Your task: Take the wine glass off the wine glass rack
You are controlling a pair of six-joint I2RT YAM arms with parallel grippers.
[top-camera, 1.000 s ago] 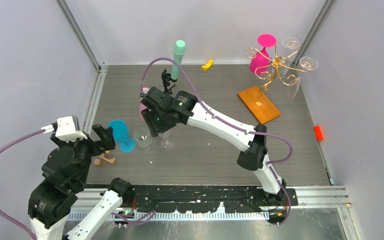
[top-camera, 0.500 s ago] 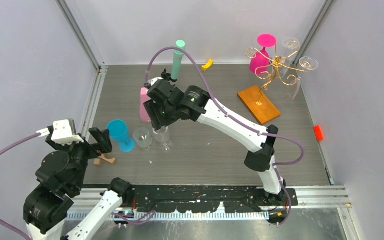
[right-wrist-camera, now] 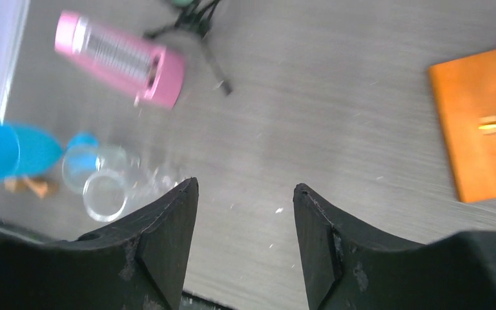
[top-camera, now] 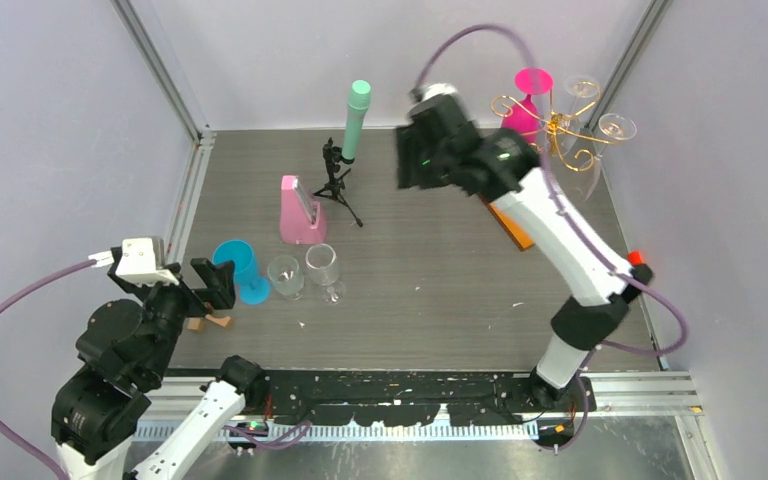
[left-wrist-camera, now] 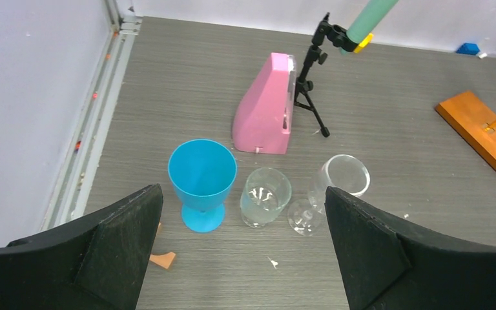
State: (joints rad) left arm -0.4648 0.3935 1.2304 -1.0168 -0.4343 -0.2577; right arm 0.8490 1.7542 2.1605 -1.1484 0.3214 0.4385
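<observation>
The gold wire wine glass rack [top-camera: 558, 132] stands at the back right on its orange wooden base [top-camera: 509, 222], which also shows in the left wrist view [left-wrist-camera: 484, 132] and the right wrist view [right-wrist-camera: 481, 123]. A pink wine glass [top-camera: 526, 104] and two clear wine glasses [top-camera: 582, 91] [top-camera: 617, 127] hang on it. My right gripper [top-camera: 407, 165] is raised high, left of the rack, open and empty [right-wrist-camera: 245, 186]. My left gripper [top-camera: 212, 284] is open and empty near the front left [left-wrist-camera: 242, 192]. A clear wine glass [top-camera: 325, 269] stands on the table.
A blue goblet [top-camera: 239, 268] and a clear tumbler [top-camera: 285, 275] stand beside the clear glass. Behind them are a pink wedge-shaped block [top-camera: 300, 212] and a black mini tripod [top-camera: 336, 180] holding a teal cylinder [top-camera: 356, 120]. A red block [top-camera: 639, 260] lies at the right.
My right gripper has lifted off the clear wine glass near the tumbler, leaving it standing, and has swung up, back and right toward the rack. The left arm shifted slightly.
</observation>
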